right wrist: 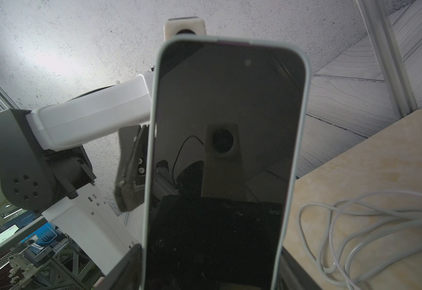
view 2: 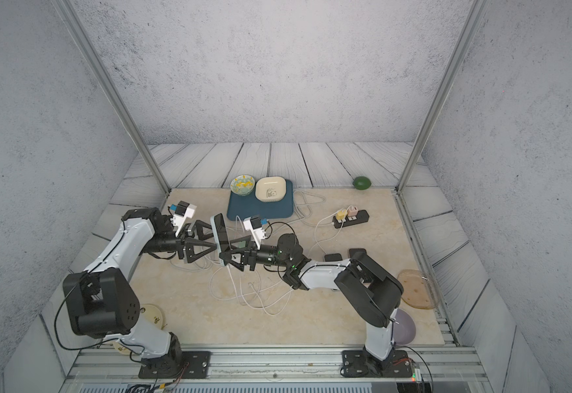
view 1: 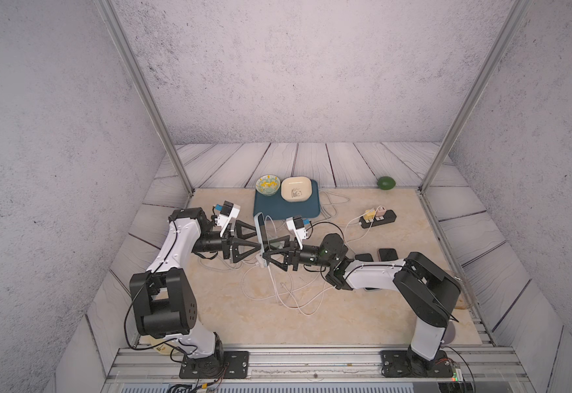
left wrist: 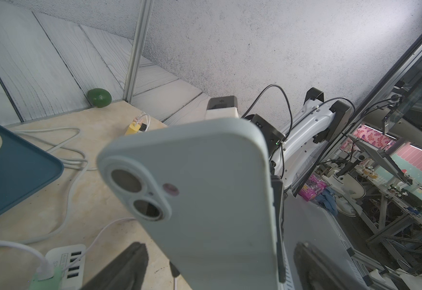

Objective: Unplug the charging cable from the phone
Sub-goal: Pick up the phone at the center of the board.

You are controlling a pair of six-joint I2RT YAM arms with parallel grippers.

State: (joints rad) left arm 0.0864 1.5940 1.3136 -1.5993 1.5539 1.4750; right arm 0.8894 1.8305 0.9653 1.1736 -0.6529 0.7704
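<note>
The phone (view 1: 261,234) in a pale blue case stands upright above the table's middle. Its dark screen (right wrist: 227,125) faces the right wrist camera and its back (left wrist: 205,188), with two lenses, faces the left one. My right gripper (view 1: 268,253) is shut on the phone's lower part, one finger (right wrist: 127,266) on each long edge. My left gripper (view 1: 256,241) is open on the phone's other side, and its fingers (left wrist: 127,268) straddle the case without touching it. The white charging cable (view 1: 279,289) hangs from the phone's lower end into loose loops on the table.
A blue tray (view 1: 298,211) with two bowls sits behind the phone. At the right are a black power strip (view 1: 385,217) with chargers, two dark phones (view 1: 388,253) and, at the back, a green fruit (view 1: 386,183). A white multi-port charger (left wrist: 67,261) lies below the left gripper.
</note>
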